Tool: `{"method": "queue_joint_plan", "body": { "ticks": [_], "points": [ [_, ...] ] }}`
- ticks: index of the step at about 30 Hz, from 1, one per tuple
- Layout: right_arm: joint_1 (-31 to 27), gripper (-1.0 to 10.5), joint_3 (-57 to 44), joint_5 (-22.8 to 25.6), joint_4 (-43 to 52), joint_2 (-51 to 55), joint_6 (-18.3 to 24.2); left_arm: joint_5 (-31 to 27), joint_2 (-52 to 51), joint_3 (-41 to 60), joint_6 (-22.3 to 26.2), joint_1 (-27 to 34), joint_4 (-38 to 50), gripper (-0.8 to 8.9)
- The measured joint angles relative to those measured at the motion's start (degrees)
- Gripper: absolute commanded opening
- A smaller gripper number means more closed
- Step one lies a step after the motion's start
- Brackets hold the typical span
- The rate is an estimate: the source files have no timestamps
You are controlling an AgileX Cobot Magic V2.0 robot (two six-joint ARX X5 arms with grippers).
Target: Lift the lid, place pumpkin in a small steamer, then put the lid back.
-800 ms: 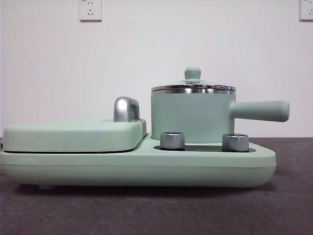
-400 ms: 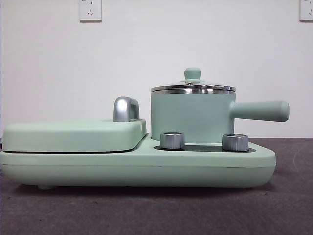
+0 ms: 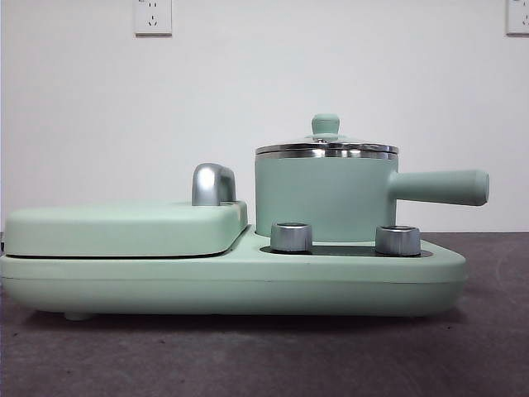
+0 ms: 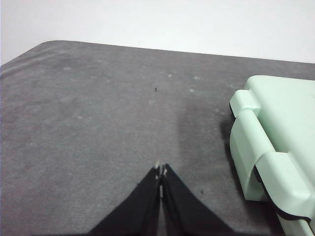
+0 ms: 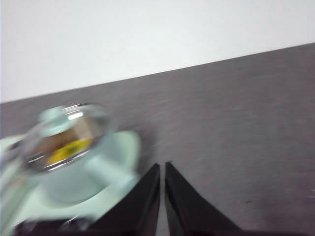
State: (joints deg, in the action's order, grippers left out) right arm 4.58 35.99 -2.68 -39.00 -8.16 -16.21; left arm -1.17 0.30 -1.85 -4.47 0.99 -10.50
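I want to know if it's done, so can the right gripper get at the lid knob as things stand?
Probably yes. The right gripper, jaws shut, is beside the small steamer, and nothing covers the lid's knob; the jaws must open first.

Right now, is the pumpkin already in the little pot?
It looks so. Something yellow, likely the pumpkin, shows blurrily through the glass lid, which sits on the small steamer. Nothing is in hand: the left gripper and right gripper are shut and empty over the table. Nothing seems left.
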Motion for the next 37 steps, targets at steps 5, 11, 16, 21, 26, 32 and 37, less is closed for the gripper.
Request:
{"method": "queue_joint_plan", "body": {
  "ticks": [5,11,16,21,26,32,37],
  "points": [
    [-8.13,0.2,-12.76,-2.08,14.67,0.15,2.36,0.00,0.00,0.00,0.02,0.00,0.00,0.06],
    [-8.74,0.2,-25.14,-3.21,28.02,3.06,7.34,0.00,0.00,0.00,0.02,0.00,0.00,0.06],
    [-8.74,0.2,-29.73,-3.17,29.42,4.74,10.49,0.00,0.00,0.00,0.02,0.00,0.00,0.06],
    [-8.72,0.2,-32.26,-3.10,29.24,6.21,12.94,0.00,0.00,0.00,0.02,0.00,0.00,0.06],
    [-7.87,0.2,-34.84,-2.12,29.09,7.96,13.46,0.00,0.00,0.00,0.02,0.00,0.00,0.06],
    [-6.03,0.2,-34.88,-0.28,29.05,7.82,15.08,0.00,0.00,0.00,0.02,0.00,0.00,0.06],
    [-5.86,0.2,-34.95,-0.31,29.35,7.82,16.04,0.00,0.00,0.00,0.02,0.00,0.00,0.06]
  ]
}}
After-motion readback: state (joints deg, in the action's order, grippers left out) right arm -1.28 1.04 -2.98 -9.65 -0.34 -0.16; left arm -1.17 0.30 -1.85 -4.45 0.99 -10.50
